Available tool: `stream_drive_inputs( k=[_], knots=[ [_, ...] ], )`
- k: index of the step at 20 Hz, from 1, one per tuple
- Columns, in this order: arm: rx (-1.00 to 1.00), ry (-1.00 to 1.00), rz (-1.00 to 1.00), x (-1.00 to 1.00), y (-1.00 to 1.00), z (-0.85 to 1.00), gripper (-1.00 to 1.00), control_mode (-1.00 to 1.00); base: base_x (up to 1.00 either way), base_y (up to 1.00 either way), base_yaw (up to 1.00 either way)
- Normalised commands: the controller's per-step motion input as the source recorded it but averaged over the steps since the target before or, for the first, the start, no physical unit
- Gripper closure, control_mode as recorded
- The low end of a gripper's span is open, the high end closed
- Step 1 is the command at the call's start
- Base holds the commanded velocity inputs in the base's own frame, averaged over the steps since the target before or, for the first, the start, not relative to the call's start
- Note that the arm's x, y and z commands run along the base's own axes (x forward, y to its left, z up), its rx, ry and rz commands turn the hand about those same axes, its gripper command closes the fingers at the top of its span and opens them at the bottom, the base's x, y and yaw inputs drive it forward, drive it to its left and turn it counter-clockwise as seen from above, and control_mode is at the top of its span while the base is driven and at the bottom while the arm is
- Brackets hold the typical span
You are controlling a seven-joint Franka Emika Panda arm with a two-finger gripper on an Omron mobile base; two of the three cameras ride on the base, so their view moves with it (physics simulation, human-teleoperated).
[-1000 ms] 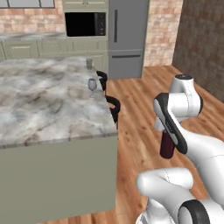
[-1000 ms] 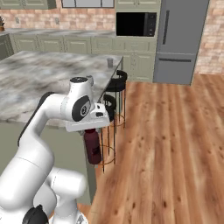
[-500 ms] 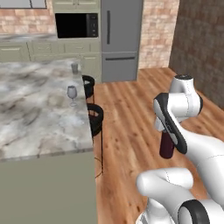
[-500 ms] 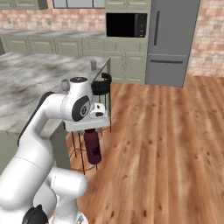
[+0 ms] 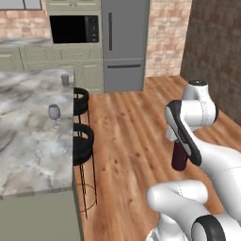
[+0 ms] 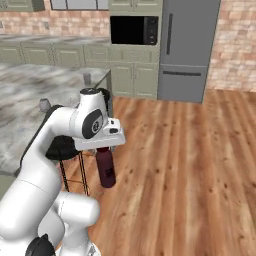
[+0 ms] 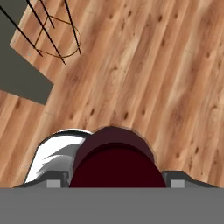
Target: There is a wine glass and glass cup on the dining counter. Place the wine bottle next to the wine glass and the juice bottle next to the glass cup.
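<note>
My gripper (image 6: pixel 104 147) is shut on the juice bottle (image 6: pixel 106 168), a stubby dark red bottle that hangs upright below the hand over the wooden floor. In the hand view the juice bottle (image 7: pixel 116 159) sits between the fingertips (image 7: pixel 177 182). From the left base view the juice bottle (image 5: pixel 179 158) is right of the dining counter (image 5: pixel 28 150), well apart from it. The wine glass (image 5: pixel 54 113) stands near the counter's right edge. The glass cup (image 5: pixel 65 79) stands farther back near the far corner. The wine bottle is out of view.
Two black stools (image 5: pixel 84 141) stand along the dining counter's right side, between it and my arm. A grey fridge (image 5: pixel 122 44) and a microwave (image 5: pixel 74 29) line the back wall. Open wooden floor (image 5: pixel 132 132) lies between counter and arm.
The whole picture has shifted: the base has driven, and the counter now sits farther left in the left base view. The bottle stays held in my gripper.
</note>
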Motion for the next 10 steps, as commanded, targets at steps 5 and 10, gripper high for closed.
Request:
stream_drive_inputs(
  k=[5,10],
  knots=[
    [0.00,0.00,0.00,0.00,0.00,0.00,1.00,1.00,0.69,-0.55,0.03],
    [0.00,0.00,0.00,0.00,0.00,0.00,1.00,1.00,0.74,-0.54,0.04]
  ],
)
